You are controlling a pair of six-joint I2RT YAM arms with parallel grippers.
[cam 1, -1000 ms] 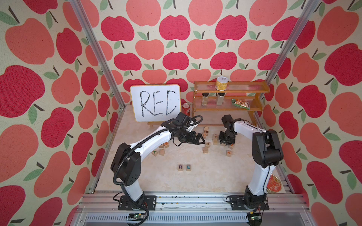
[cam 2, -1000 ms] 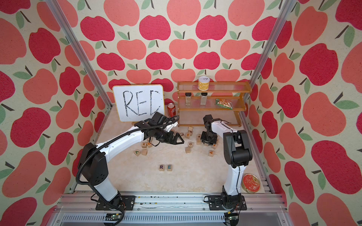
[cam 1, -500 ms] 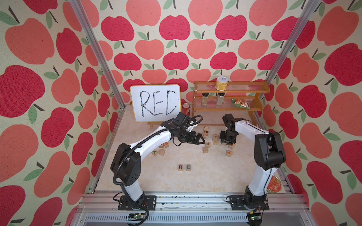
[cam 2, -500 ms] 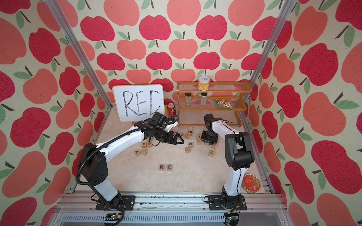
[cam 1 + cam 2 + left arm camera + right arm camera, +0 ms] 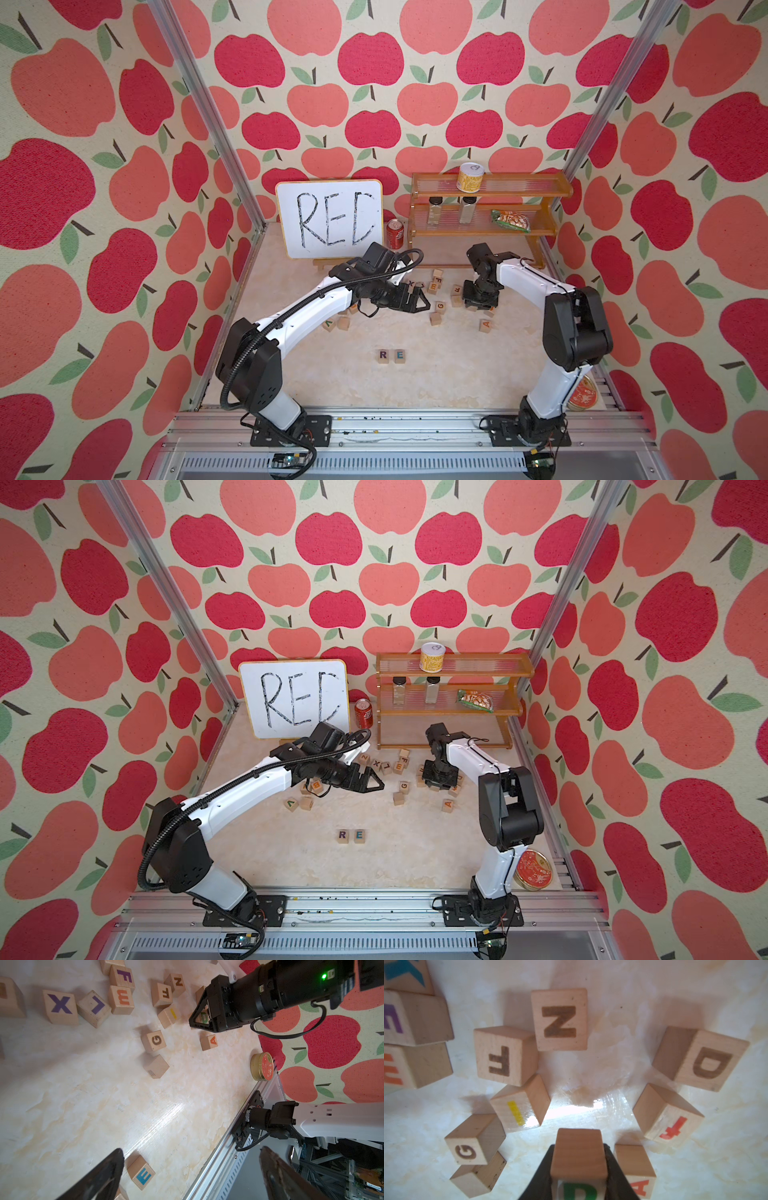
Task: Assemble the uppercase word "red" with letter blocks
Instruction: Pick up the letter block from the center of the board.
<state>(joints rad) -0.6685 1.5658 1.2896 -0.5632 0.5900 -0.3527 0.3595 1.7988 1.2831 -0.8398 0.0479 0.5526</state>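
Rt claw [image 5: 478, 302] is clenched on the green D block [image 5: 579, 1159], fingers [image 5: 542, 1180] squeezing two opposite sides, the green letter peeking out betw. them. Can't tell if the cube's clear of the counter [image 5: 332, 386] or resting on it. Crowded around that claw: orange A block [image 5: 641, 1176] just beside it, G block [image 5: 469, 1147] and yellow I block [image 5: 519, 1109] near on the other side, N block [image 5: 560, 1020] farther out ahead of the tips, a brown D block [image 5: 704, 1064] off ahead too.

Lt claw [image 5: 419, 302] hangs released, jaws wide, nothing betw. them, tips pointing toward the rt claw w/ a gap.

Purple R block [image 5: 383, 355] and blue E block [image 5: 399, 355] sit a small gap apart, side by side, R then E. They're well apart from both claws, back toward the arm bases.
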